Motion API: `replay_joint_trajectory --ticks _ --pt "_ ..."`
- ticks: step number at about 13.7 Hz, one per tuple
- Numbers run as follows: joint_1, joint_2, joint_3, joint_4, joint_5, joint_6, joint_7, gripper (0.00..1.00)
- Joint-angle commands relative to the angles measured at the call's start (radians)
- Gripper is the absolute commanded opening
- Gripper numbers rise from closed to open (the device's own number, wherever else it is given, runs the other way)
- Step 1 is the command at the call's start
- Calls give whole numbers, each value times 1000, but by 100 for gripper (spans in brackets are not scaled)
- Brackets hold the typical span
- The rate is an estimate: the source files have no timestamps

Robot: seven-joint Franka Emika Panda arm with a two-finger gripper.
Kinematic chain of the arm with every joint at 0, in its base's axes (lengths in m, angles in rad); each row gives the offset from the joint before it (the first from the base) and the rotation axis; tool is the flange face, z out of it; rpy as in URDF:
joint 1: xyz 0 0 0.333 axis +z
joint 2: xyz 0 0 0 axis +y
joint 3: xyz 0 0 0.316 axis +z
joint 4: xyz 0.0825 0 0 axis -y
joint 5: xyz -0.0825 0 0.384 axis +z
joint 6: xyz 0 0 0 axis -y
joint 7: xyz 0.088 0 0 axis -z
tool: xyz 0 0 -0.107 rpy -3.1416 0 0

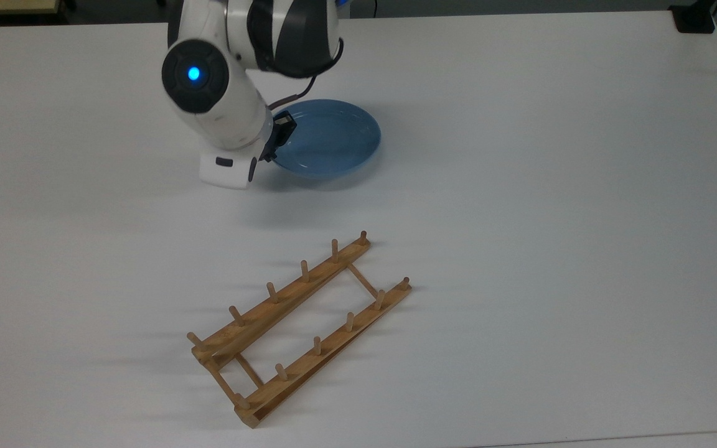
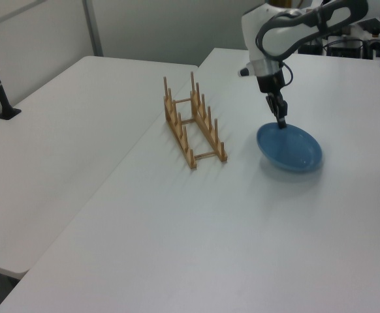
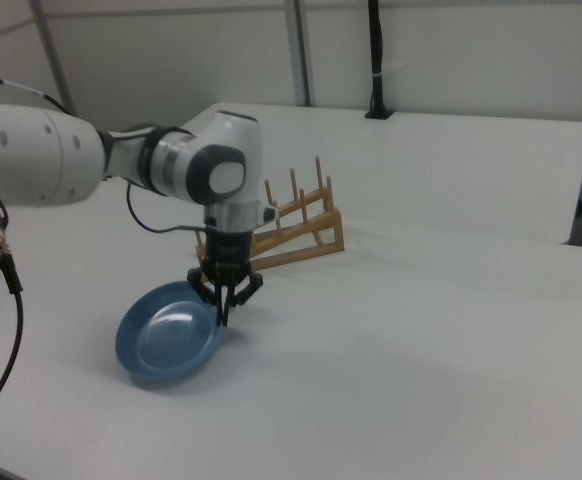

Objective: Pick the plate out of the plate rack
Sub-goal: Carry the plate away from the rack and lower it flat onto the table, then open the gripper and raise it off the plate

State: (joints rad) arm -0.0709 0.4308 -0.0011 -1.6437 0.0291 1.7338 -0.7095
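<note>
One plate (image 1: 330, 140) is all I have to manage, and it now sits out of the plate rack (image 1: 299, 326), well apart from it on the white table (image 1: 551, 186), with every peg slot vacant. My gripper (image 3: 222, 312) has its fingers pinched together on the plate's raised rim, at the edge nearest the rack in the right view. I hold it by the rim because that lip is the only thin part two fingers can close around. The plate is tilted, its gripped edge held up, and very low, perhaps touching down on the table already, though I cannot tell for sure. My guess is that letting go comes next.
</note>
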Motion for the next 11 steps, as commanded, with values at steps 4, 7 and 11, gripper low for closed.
replay_joint_trajectory --ticks 4,7,11 --pt "-7 32 -8 13 -83 -83 76 40" --pt "19 16 -3 59 -144 -76 302 69" --pt "101 -114 0 65 -175 -73 488 100"
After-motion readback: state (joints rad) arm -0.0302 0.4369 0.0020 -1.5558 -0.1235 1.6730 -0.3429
